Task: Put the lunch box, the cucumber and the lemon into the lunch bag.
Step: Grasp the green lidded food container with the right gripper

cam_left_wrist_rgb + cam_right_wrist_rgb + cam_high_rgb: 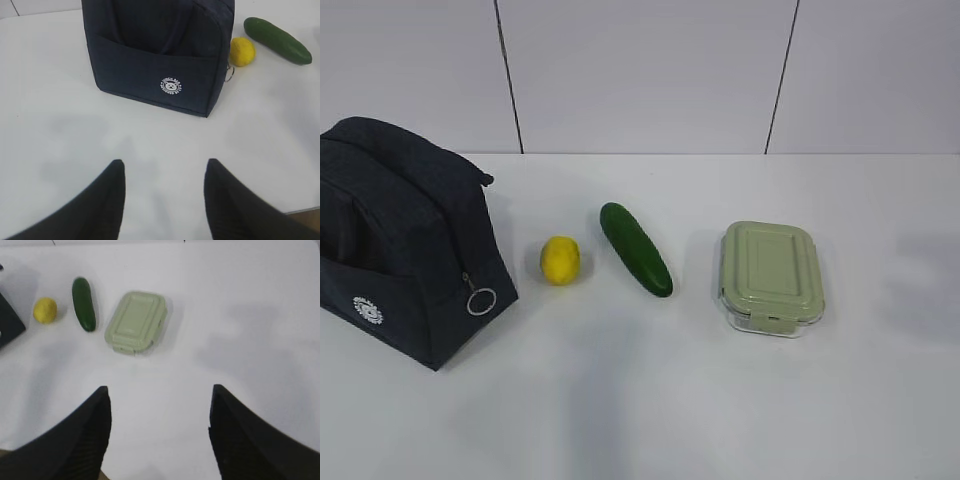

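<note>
The navy lunch bag (405, 240) stands at the left of the white table, zipped, its ring pull (481, 301) hanging at the corner. To its right lie the yellow lemon (560, 259), the dark green cucumber (635, 248) and the lunch box (770, 275) with its sage-green lid. Neither arm shows in the exterior view. My left gripper (165, 167) hovers open over bare table in front of the lunch bag (157, 50). Well short of the lunch box (136, 322), my right gripper (160, 392) is open, holding nothing. The right wrist view also shows the lemon (45, 310) and cucumber (83, 304).
The white table (650, 400) runs back to a pale panelled wall. In the left wrist view the table's near edge (305, 209) shows at the lower right, and the lemon (242, 51) and cucumber (277, 40) lie beyond the bag.
</note>
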You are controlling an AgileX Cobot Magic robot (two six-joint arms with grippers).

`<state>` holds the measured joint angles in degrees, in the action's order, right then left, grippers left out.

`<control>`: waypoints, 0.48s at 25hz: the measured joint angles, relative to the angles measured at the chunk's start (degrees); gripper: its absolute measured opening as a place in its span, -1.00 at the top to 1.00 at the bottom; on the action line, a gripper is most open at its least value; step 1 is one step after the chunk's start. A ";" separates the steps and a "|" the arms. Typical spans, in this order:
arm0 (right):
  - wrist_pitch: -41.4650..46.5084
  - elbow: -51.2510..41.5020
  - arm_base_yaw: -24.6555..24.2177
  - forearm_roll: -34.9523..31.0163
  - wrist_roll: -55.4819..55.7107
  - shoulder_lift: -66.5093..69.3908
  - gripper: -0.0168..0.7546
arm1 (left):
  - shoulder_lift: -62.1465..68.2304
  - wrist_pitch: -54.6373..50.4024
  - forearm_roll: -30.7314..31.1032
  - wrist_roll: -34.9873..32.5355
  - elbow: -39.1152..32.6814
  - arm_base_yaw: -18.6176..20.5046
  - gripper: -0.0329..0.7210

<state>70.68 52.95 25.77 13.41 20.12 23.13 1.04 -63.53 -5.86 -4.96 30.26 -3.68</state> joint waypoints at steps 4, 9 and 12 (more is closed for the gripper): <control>0.79 11.65 0.00 0.63 -1.32 4.94 -0.27 | 0.00 0.00 0.00 0.00 0.00 0.00 -0.07; 1.91 24.41 0.00 -1.74 -6.83 14.65 -0.27 | 0.00 0.00 0.00 0.00 0.00 0.00 -0.07; 2.16 30.48 0.00 -6.45 -9.63 21.45 -0.27 | 0.00 0.00 0.00 0.00 0.00 0.00 -0.07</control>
<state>72.84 83.44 25.77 6.97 10.50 44.58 1.04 -63.53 -5.86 -4.96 30.26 -3.68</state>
